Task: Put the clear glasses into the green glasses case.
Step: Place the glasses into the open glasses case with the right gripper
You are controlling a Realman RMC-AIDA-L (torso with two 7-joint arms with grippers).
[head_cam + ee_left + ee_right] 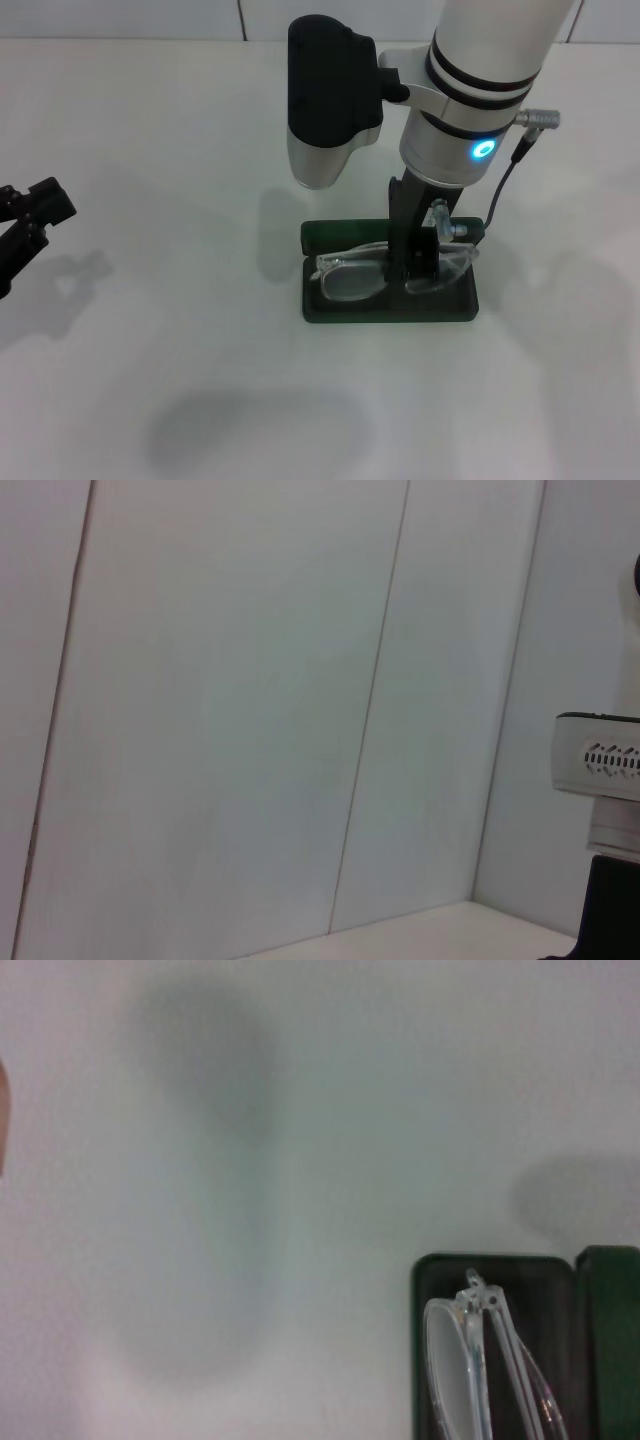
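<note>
My right hand [421, 262] pinches the bridge of the clear plastic glasses [352, 274] over the open dark green rectangular case [330, 309]; releasing crooked could leave an arm over the rim.

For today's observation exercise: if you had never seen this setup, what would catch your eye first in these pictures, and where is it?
First comes the right gripper, reaching straight down over the middle of the white table under a bulky white arm with a glowing blue ring. Beneath it the green glasses case lies open, and the clear glasses sit across its tray. The left gripper waits far off at the table's left edge.
</note>
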